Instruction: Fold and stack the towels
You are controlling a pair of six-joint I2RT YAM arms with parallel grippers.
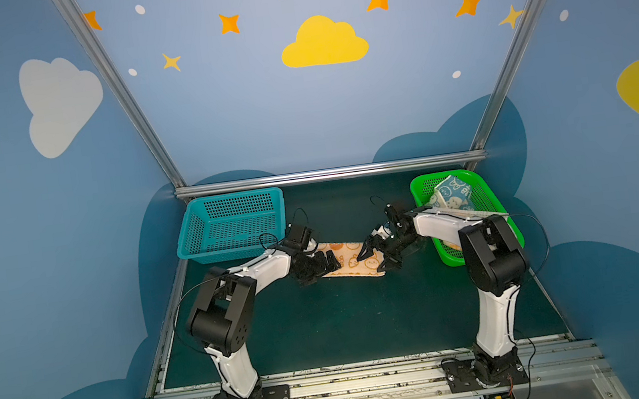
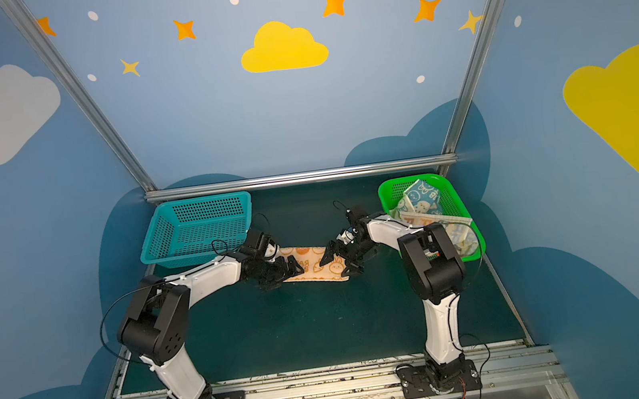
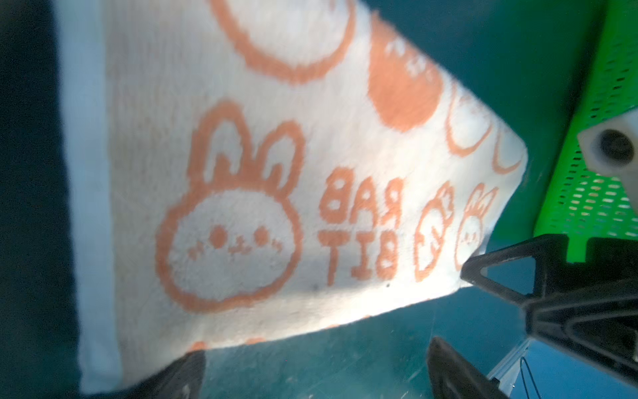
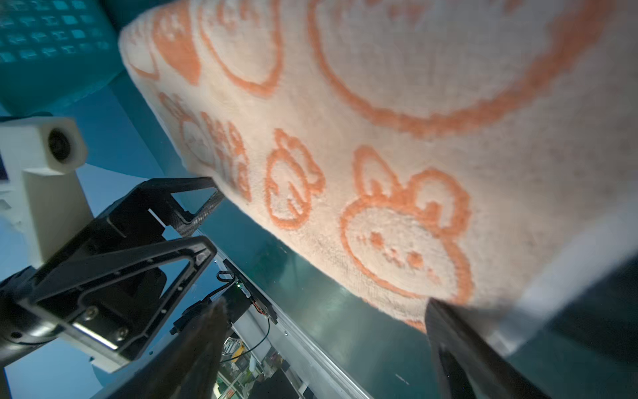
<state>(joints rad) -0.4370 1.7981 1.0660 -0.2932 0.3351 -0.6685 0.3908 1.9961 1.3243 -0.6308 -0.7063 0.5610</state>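
While hovering low over the dark green mat [image 1: 346, 322], both spread wide and holding nothing: left gripper [image 1: 325, 269] [image 2: 290, 273] at one short end of the orange-cream towel [image 1: 353, 261] [image 2: 318, 267], right gripper [image 1: 374, 262] [image 2: 337, 267] at the opposite end, tips pointing toward each other.

Seen from the left wrist: left gripper [image 3: 314, 362] with fingers [image 3: 448, 373] far apart, bare mat between them, towel [image 3: 276, 172] edge just past the tips. Seen from the right wrist: right gripper [image 4: 324, 311] likewise gaping, one of its fingers [image 4: 448, 345] overlapping the towel [image 4: 414, 138] border. Cannot tell whether any tip touches the cloth.

Folded into a long strip, rabbit faces and "RABBIT" lettering facing up, flat on the mat between the teal basket [image 1: 233, 197] [image 2: 200, 201] and the green basket [image 1: 419, 191] [image 2: 386, 196], apart from both.

Bunched up inside the green basket, in both top views: blue-cream towel [image 1: 451, 195] [image 2: 420, 199], tilted against the far wall. Beside it in a top view, lying across the basket and partly hidden by the right arm: striped towel [image 2: 438, 219] with orange lettering.
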